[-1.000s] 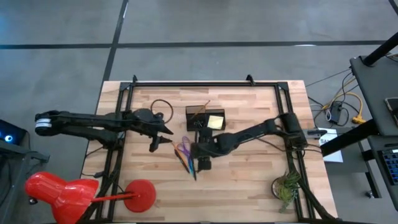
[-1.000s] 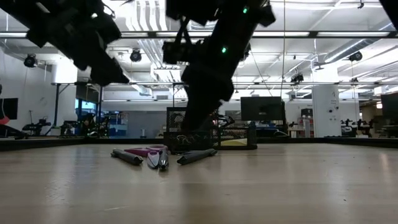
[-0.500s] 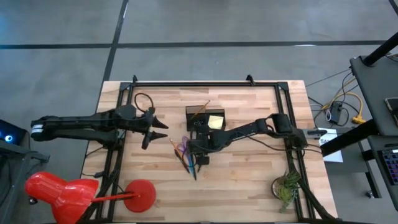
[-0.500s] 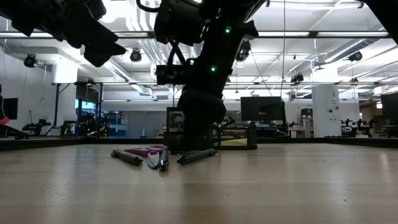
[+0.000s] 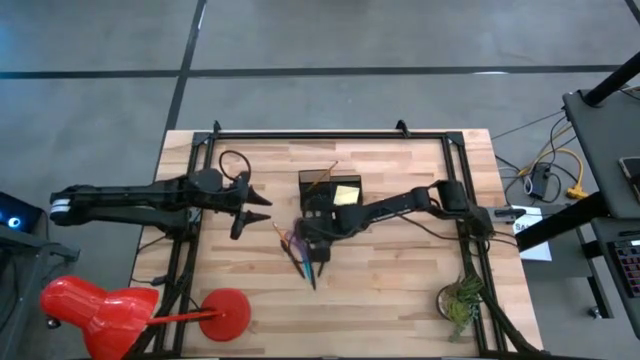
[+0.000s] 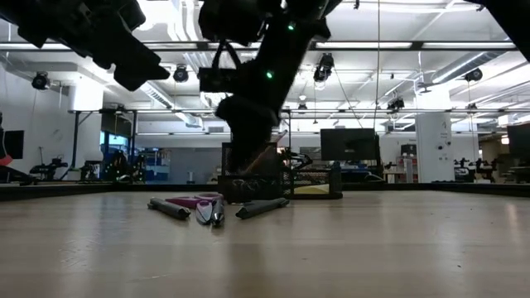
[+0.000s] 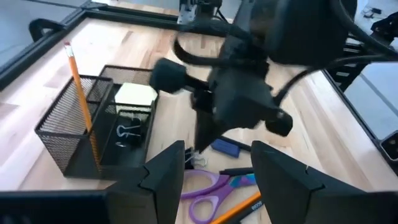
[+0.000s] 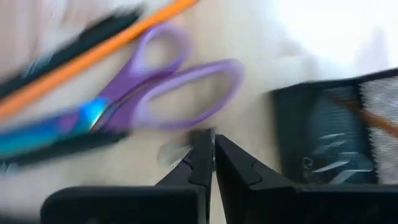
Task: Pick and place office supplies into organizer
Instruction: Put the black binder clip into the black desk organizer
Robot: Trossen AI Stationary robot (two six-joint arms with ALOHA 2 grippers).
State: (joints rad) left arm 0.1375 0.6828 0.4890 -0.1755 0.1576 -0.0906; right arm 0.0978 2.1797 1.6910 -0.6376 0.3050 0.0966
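The black mesh organizer [image 5: 330, 188] stands on the table, holding an orange pencil [image 7: 81, 93], a yellow sticky pad [image 7: 135, 93] and dark clips [image 7: 127, 130]. Just nearer lie purple scissors [image 8: 168, 93] with blue blades, a loose orange pencil [image 8: 93, 56] and dark pens [image 5: 312, 268]. My right gripper [image 8: 213, 155] is shut, pointing down just above the table between the scissors' handles and the organizer [image 8: 323, 137]. My left gripper [image 7: 217, 174] is open and empty, held above the table to the left of the supplies [image 5: 250, 212]. My right gripper's shut fingertips [image 8: 202, 158] have a small blurred silvery thing [image 8: 174, 152] right beside them. I cannot tell whether they hold or touch it.
A black rail frame [image 5: 300, 133] runs around the wooden table. A red lamp-like object [image 5: 100, 305] stands at the near left and a small plant [image 5: 460, 300] at the near right. A small blue block [image 7: 225, 147] lies by the scissors.
My right gripper has gone from beside the dark pens toward the far and left, to the scissors and organizer. My left gripper has drawn back a little toward the table's left edge and risen. The supplies on the table have kept still.
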